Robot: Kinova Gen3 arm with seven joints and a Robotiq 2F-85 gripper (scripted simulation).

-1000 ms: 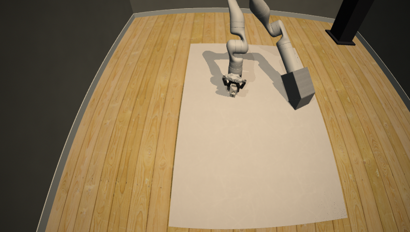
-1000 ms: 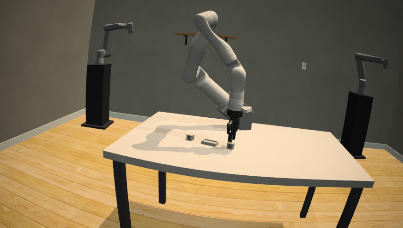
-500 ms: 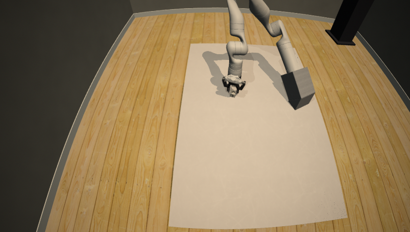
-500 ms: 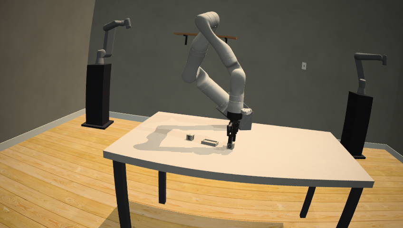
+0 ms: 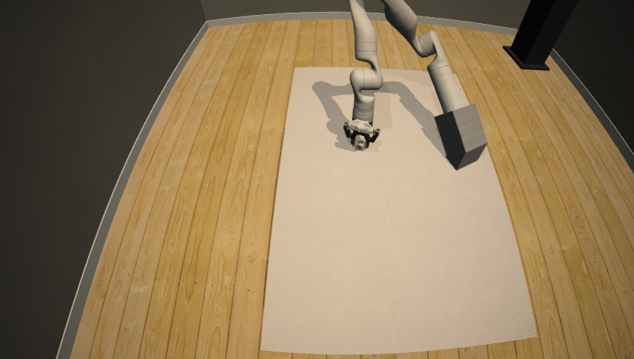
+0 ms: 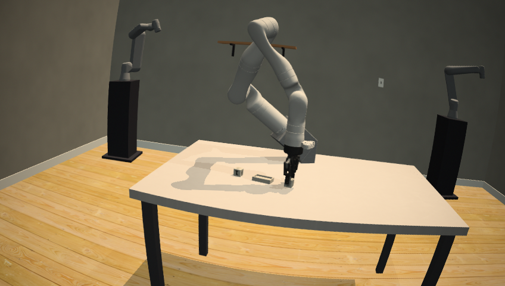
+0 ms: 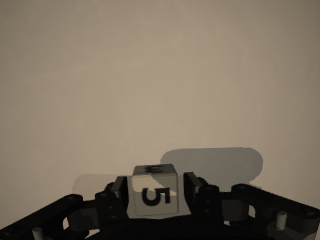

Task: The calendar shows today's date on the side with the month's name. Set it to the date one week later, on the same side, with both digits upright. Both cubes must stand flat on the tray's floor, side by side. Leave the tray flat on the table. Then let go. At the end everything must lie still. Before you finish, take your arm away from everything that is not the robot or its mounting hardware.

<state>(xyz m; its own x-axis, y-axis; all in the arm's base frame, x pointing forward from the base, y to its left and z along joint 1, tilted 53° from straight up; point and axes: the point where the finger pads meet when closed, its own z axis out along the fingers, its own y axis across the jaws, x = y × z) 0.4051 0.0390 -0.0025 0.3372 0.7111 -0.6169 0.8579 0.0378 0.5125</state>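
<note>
Currently, the 5 cube (image 6: pixel 290 185) (image 7: pixel 154 197) sits between the end effector's (image 5: pixel 361 138) (image 6: pixel 288 179) (image 7: pixel 155 192) fingers.

The small white cube (image 7: pixel 152 195) has a black 5 on top (it looks sideways here). The low open grey-green tray (image 6: pixel 262 179) is plain. The big flat table (image 5: pixel 391 222) (image 6: pixel 283 198) is creamy. The floor of wooden boards (image 5: pixel 213 222) (image 6: pixel 64 219) is honey yellow with brown swirls.
</note>
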